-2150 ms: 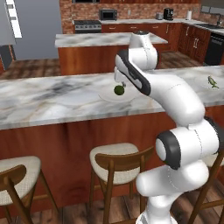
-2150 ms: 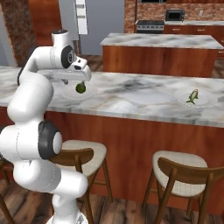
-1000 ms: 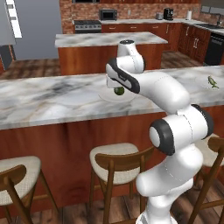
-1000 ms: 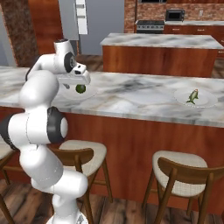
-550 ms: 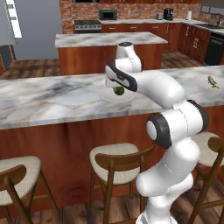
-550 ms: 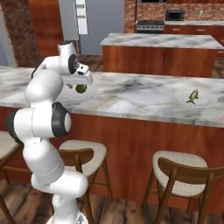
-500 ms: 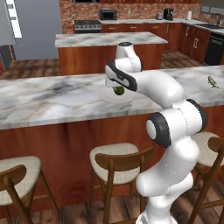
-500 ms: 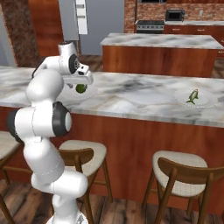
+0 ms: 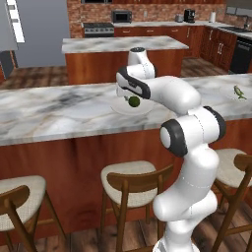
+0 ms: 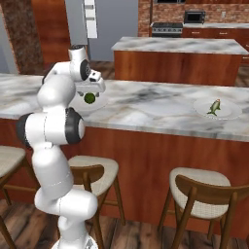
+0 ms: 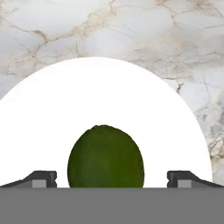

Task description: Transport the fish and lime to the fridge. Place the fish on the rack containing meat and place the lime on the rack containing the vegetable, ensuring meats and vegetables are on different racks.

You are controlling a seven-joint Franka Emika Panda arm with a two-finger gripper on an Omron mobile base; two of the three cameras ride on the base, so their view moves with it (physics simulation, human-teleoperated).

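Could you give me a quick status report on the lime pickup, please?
End effector open, fingertips either side of the lime. Lime sits on white plate, not gripped. Nothing in the way.

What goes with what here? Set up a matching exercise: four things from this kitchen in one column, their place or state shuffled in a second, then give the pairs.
Things:
1. lime
2. fish
3. pincer
4. microwave

Places or states:
A. on the far back counter
B. open, a tip on each side of the lime
C. on a white plate, between the finger tips
D. on its own plate, far along the counter

Pairs: 1-C, 2-D, 3-B, 4-A
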